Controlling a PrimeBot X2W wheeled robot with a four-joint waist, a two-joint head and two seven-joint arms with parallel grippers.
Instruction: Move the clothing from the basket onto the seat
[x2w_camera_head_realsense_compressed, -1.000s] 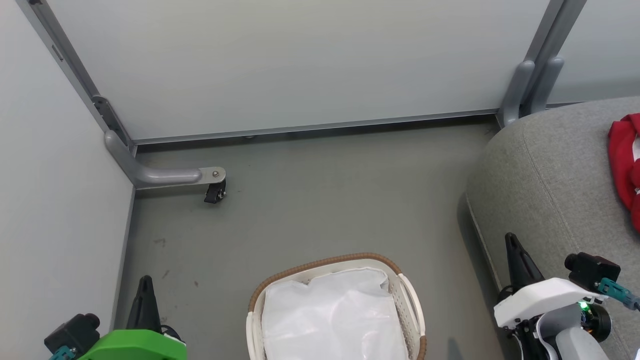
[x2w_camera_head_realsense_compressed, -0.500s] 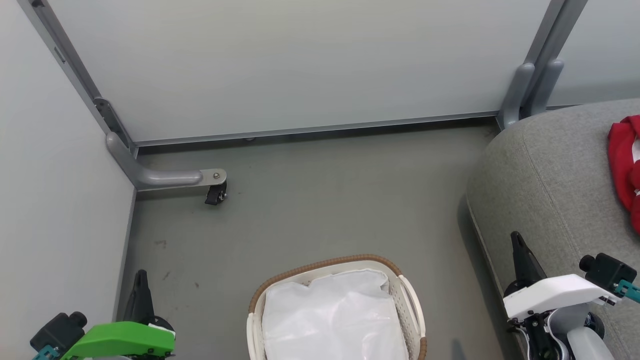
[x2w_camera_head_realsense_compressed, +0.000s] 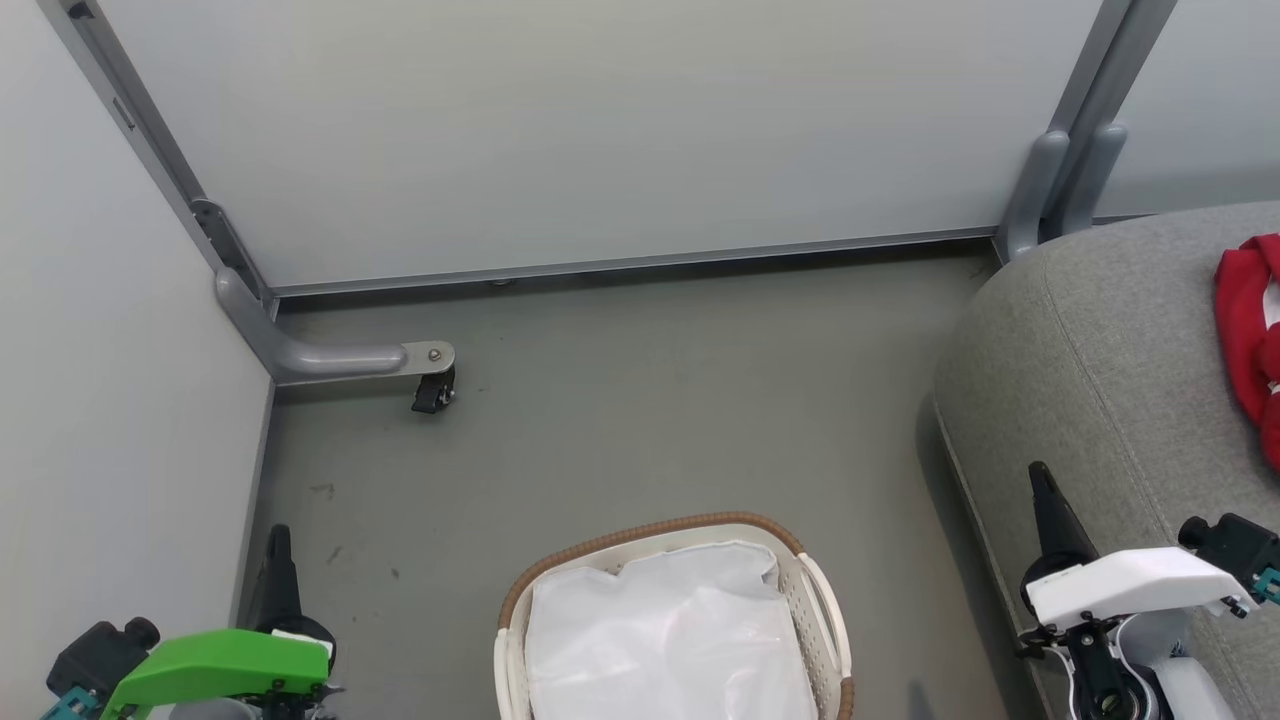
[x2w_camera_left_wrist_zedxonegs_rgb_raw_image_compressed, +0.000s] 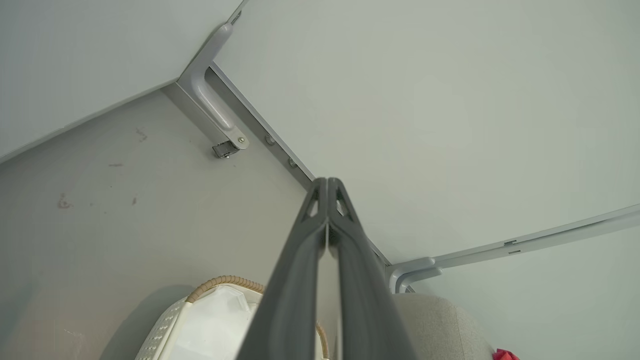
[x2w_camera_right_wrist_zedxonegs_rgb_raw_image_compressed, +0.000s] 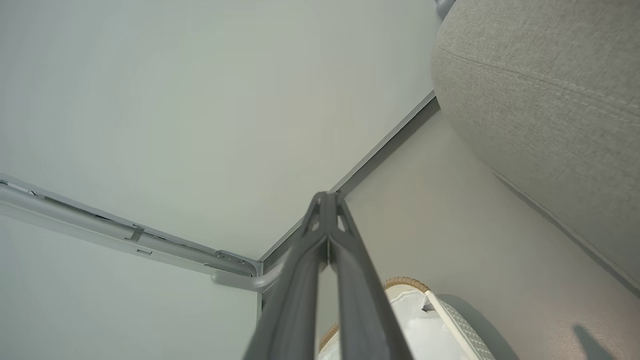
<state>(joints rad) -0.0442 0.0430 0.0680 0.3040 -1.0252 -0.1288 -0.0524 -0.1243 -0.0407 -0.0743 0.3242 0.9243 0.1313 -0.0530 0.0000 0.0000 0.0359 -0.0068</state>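
The left gripper (x2w_camera_head_realsense_compressed: 278, 540) has its two dark fingers pressed together at the tips with nothing between them, which the left wrist view confirms (x2w_camera_left_wrist_zedxonegs_rgb_raw_image_compressed: 327, 186). The right gripper (x2w_camera_head_realsense_compressed: 1039, 472) is the same: its fingers meet at the tips and are empty (x2w_camera_right_wrist_zedxonegs_rgb_raw_image_compressed: 327, 197). Both point away from the robot, toward the far wall panel (x2w_camera_head_realsense_compressed: 600, 130).

The basket (x2w_camera_head_realsense_compressed: 640, 531) stands on the floor (x2w_camera_head_realsense_compressed: 650, 400) between the two pairs of fingers, right of the left pair, left of the right pair, and back toward their roots. Its white liner (x2w_camera_head_realsense_compressed: 670, 640) is the one thing showing inside it, with no red on it. The basket's near end is cut off by the picture edge, so that part cannot be checked.

The seat (x2w_camera_head_realsense_compressed: 1100, 380) rises just to the right of the right fingers. The clothing (x2w_camera_head_realsense_compressed: 1245, 320) lies on top of it, beyond those fingertips and further right, well apart from them.

I judge the task done or very nearly so: red fabric on the seat, a bare liner in the basket, nothing held. At most, a look into the basket's hidden near end is left.

The visible red piece forms a crumpled strip whose long axis runs roughly the way the right fingers point, near to far. The picture edge cuts off its right side, so I cannot tell which end is the neck or hem.
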